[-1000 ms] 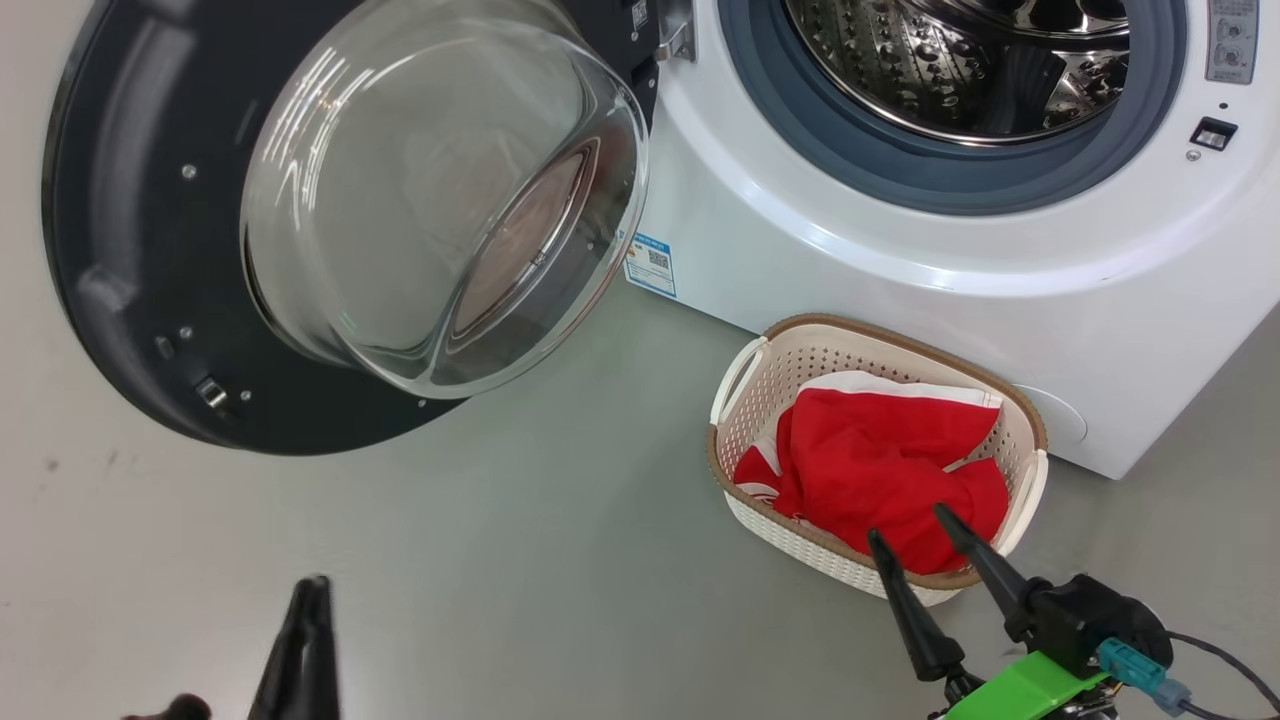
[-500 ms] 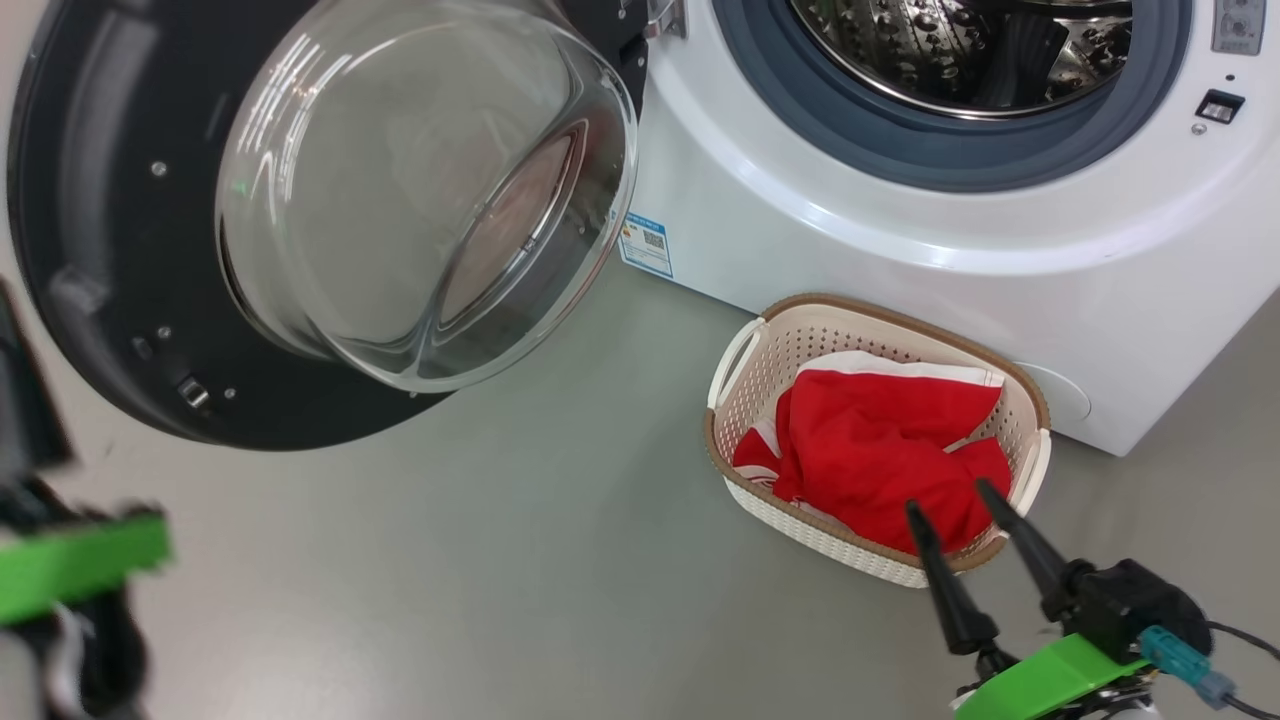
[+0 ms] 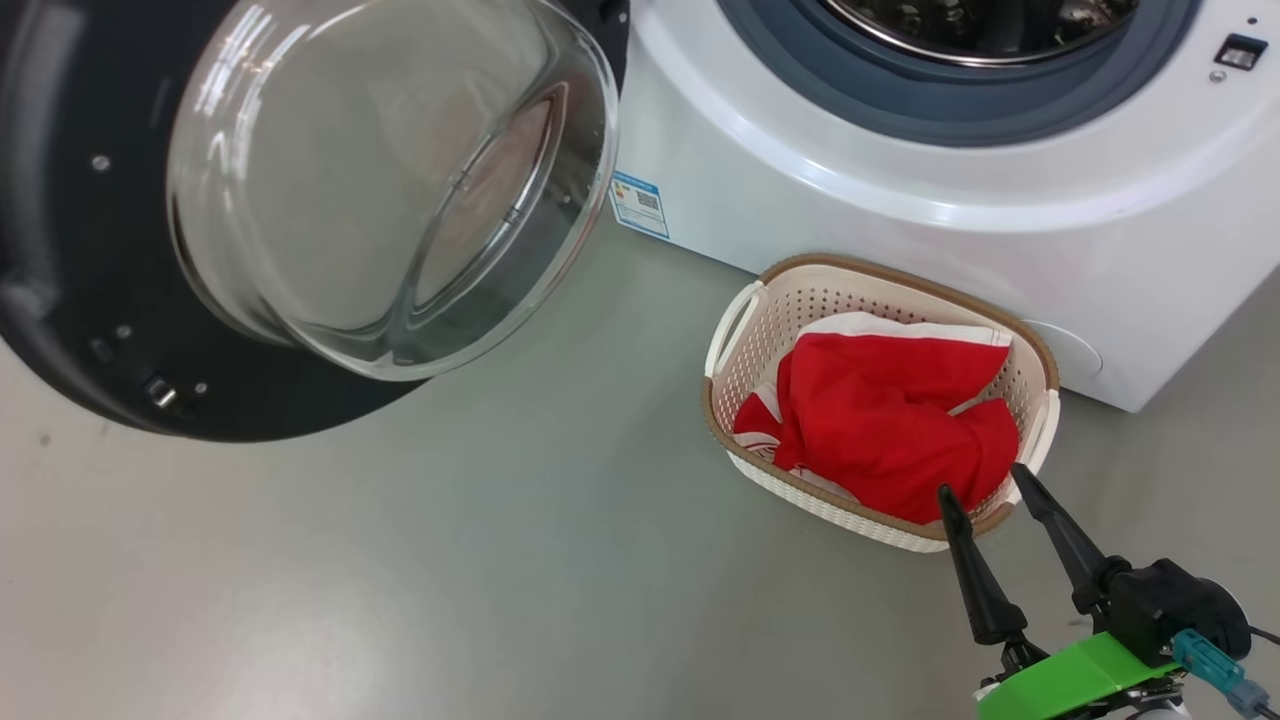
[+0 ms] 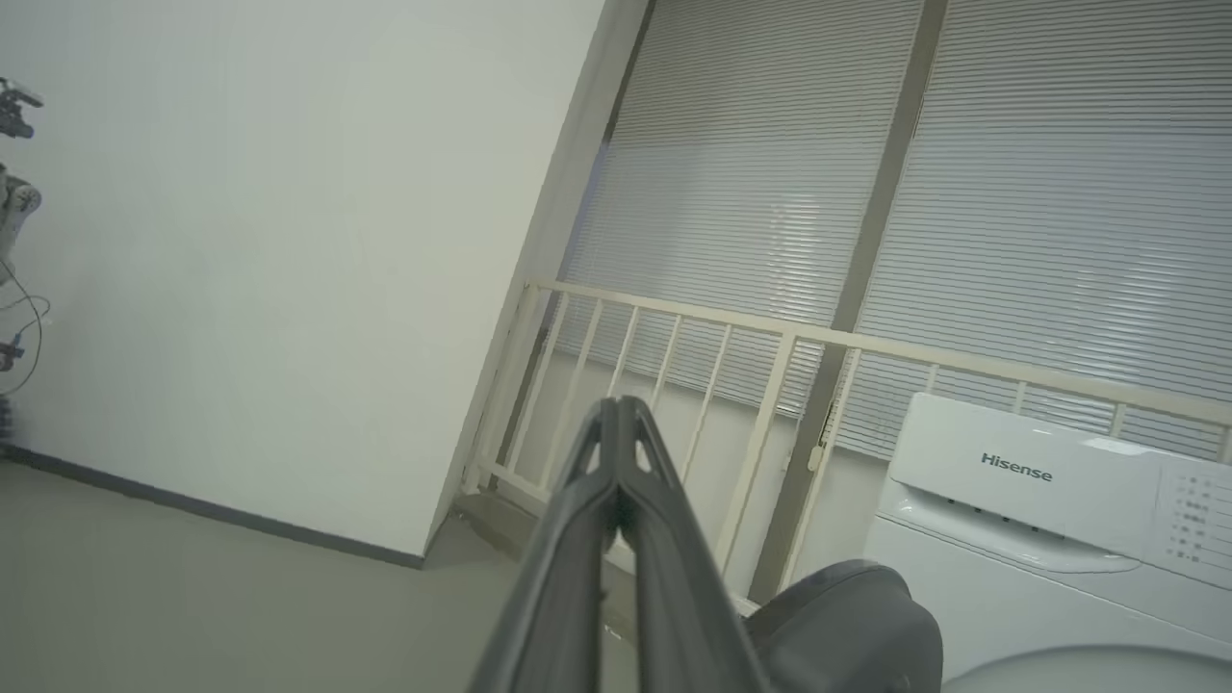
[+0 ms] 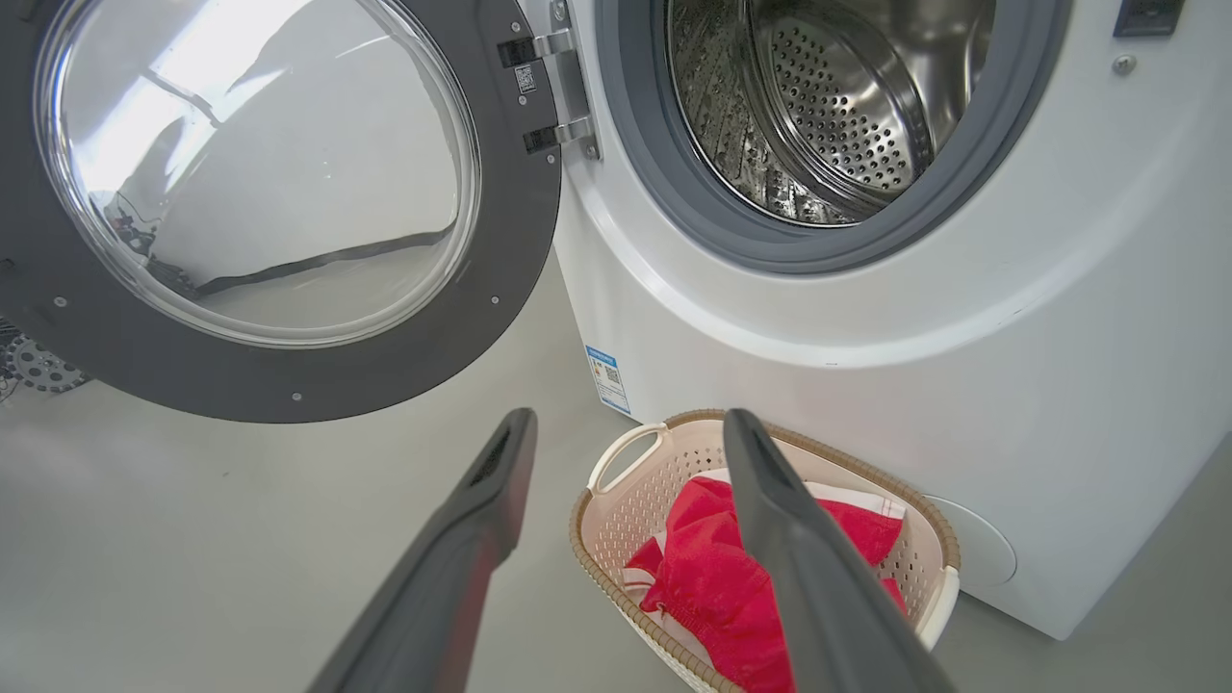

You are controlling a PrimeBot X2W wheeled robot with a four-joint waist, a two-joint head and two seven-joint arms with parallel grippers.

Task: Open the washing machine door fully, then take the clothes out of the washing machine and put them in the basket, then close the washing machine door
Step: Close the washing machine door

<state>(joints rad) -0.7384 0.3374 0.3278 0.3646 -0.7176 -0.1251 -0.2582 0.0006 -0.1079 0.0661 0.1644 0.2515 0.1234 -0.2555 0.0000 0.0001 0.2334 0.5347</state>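
The washing machine door (image 3: 60, 250) stands swung wide open at the left, its glass bowl (image 3: 390, 180) bulging toward me. The white washing machine (image 3: 900, 170) has a grey ring and a bare steel drum (image 5: 828, 106). On the floor in front of it, the basket (image 3: 760, 290) holds the red clothes (image 3: 890, 420) with white trim. My right gripper (image 3: 982, 480) hovers open just in front of the basket's near rim, with nothing between its fingers. My left gripper (image 4: 621, 404) is shut on nothing and points up toward a wall and a railing.
Grey floor spreads wide to the left of the basket (image 5: 597, 510) and under the door (image 5: 520, 241). A cream railing (image 4: 770, 337) and slatted blinds (image 4: 770, 192) stand behind the machine's top panel (image 4: 1020, 481). A blue label (image 3: 640, 205) sits on the machine's lower front.
The left gripper rose past the head view's left edge and out of it, closing as it went. The head camera has shifted. The right gripper stays open by the basket.
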